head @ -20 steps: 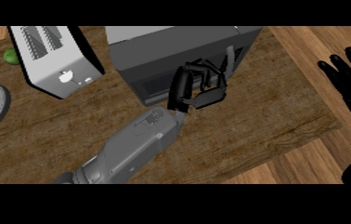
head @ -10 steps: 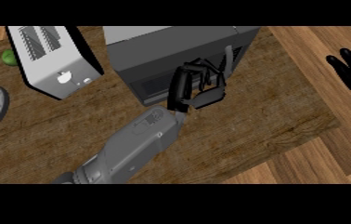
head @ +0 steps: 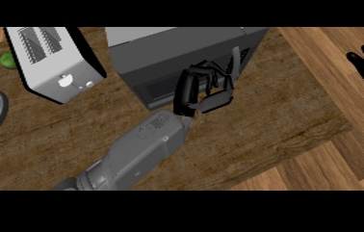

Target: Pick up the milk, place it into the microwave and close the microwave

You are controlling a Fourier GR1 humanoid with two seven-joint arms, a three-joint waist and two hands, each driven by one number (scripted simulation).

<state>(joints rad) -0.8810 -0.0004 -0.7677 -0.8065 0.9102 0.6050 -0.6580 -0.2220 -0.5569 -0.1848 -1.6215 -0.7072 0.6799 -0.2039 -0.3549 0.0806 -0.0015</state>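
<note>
The dark grey microwave [head: 177, 48] stands at the back middle of the wooden counter [head: 270, 125]. Its door faces me and lies flat against the body. My left hand [head: 212, 100] is at the door's front, with fingers [head: 213, 74] slightly bent and resting against the door; it holds nothing. The milk is not in view, and the microwave's inside is hidden. Only the fingertips of my right hand [head: 355, 61] show at the right edge, raised and relaxed.
A silver toaster [head: 53, 62] stands left of the microwave. A green fruit [head: 7, 60] and the rim of a plate [head: 2, 108] show at the left edge. The counter ends at the right, with wooden floor [head: 320, 168] beyond.
My right hand has slid further towards the right edge, so less of it shows. My left hand has stayed at the microwave door.
</note>
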